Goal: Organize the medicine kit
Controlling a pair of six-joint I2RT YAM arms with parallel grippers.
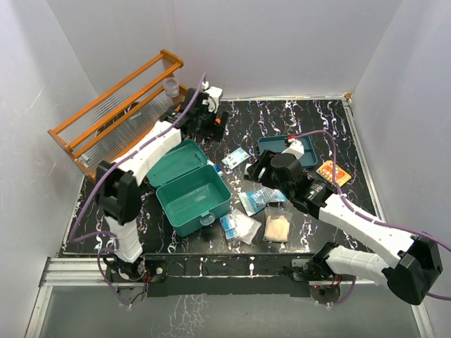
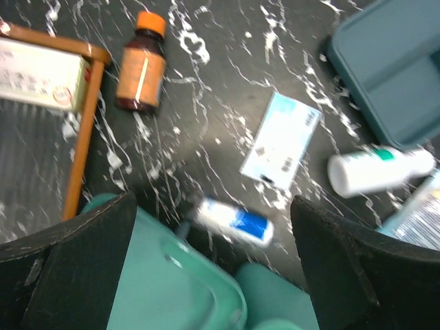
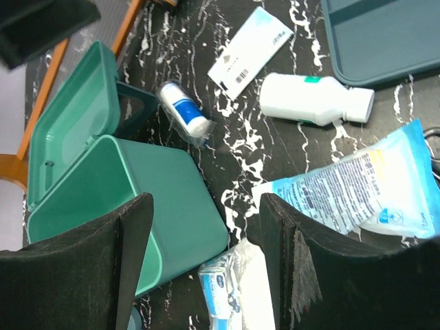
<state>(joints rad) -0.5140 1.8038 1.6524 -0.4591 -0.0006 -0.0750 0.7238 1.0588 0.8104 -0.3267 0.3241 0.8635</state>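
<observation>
Judging by its thin moulded walls, the medicine kit (image 1: 194, 221) is probably light, stiff and rather slippery. It looks hollow and empty inside, so a nudge could skate it across the table (image 1: 317, 120). It stands open left of the middle, with its lid thrown back toward the far left and its latch facing the near edge. The surest hold looks like a straight stretch of a side wall, one finger inside and one outside. The rounded corners offer little purchase, and the hinged lid would likely swing if taken alone. The left tool (image 2: 213, 206) hangs above the far edge of the lid, spread wide and grasping nothing. The right tool (image 3: 206, 206) hovers just right of the kit, its jaws partly apart and likewise empty. The table is flat, glossy black stone-pattern with white veins, and it is crowded. A brown bottle (image 2: 141, 65) lies at the far side, and a bandage roll (image 3: 182, 110) lies just beside the lid. A flat packet (image 3: 251, 51) and a white bottle (image 3: 313, 100) lie toward the right. A blue-and-white pouch (image 3: 357, 182) and small wrapped packs (image 1: 239, 227) lie nearer, and a shallow tray (image 1: 271, 144) sits at the far right. Plain white walls close in on three sides. An orange rack (image 1: 113, 113) stands close behind the lid on the left, leaving little room there.
</observation>
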